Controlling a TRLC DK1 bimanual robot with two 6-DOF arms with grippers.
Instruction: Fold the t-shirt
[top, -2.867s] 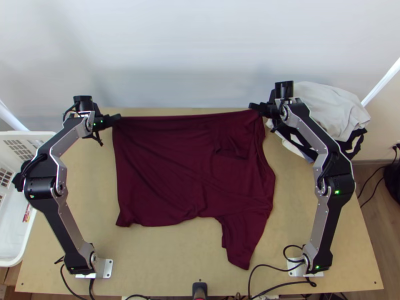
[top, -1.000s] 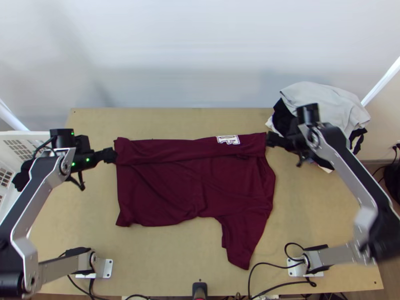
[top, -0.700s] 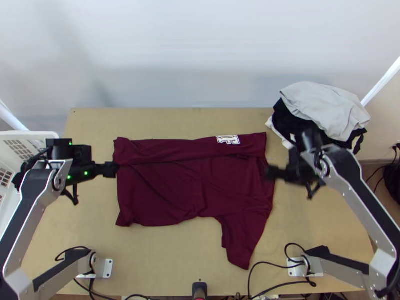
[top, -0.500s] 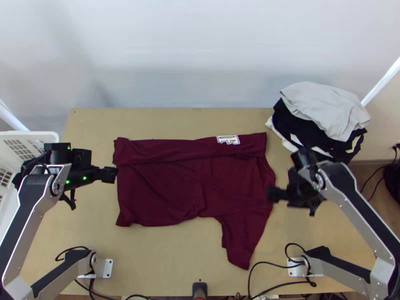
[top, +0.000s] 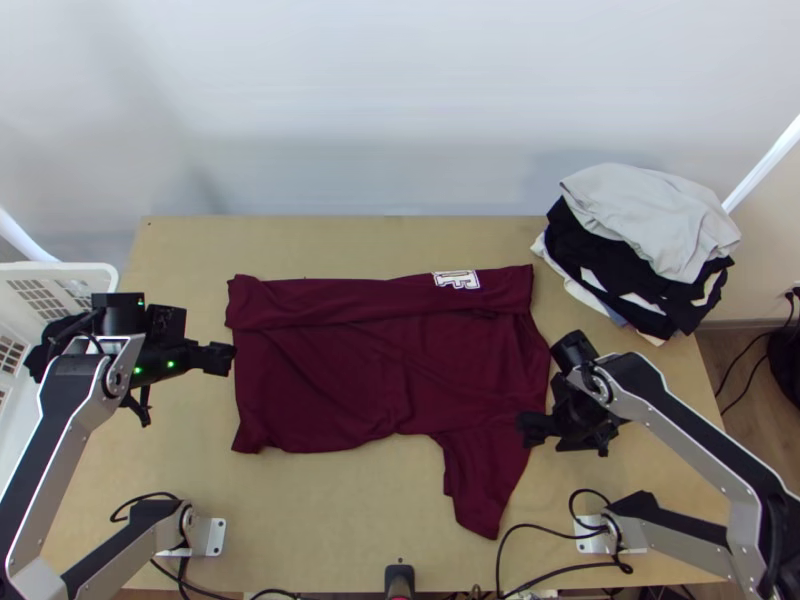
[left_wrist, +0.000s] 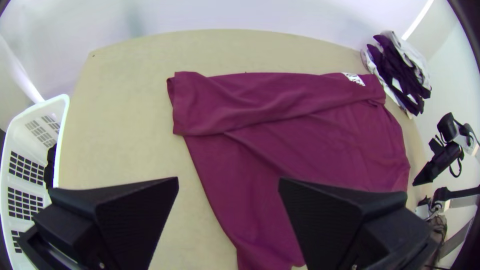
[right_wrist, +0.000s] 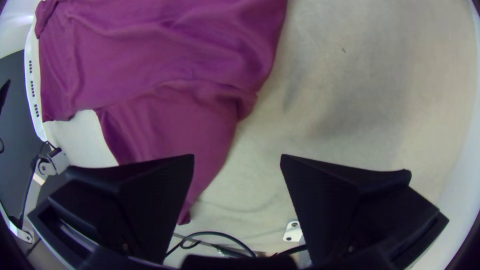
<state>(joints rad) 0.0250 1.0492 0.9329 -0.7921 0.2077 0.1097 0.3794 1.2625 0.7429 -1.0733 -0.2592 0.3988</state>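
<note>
A dark red t-shirt (top: 380, 370) lies on the table with its far edge folded over once toward the near side; a white print shows on the folded strip. One sleeve (top: 490, 475) points toward the near edge. By the shirt's left side is my left gripper (top: 222, 358). My right gripper (top: 530, 428) is above the shirt's right edge, close to the sleeve's base. In the left wrist view the left gripper (left_wrist: 229, 182) stands open over the shirt (left_wrist: 280, 145). The right gripper (right_wrist: 237, 160) is open too, holding nothing, with the shirt (right_wrist: 165, 65) below.
At the table's far right is a pile of grey, black and white clothes (top: 640, 240). A white basket (top: 60, 268) stands at the left edge. Cables (top: 540, 535) run along the near edge. Bare table (top: 340, 520) lies on the near side.
The shirt's far edge was pulled over toward the near side and let go by both grippers. The left arm rose by the shirt's left side; the right one moved nearer along the shirt's right side.
</note>
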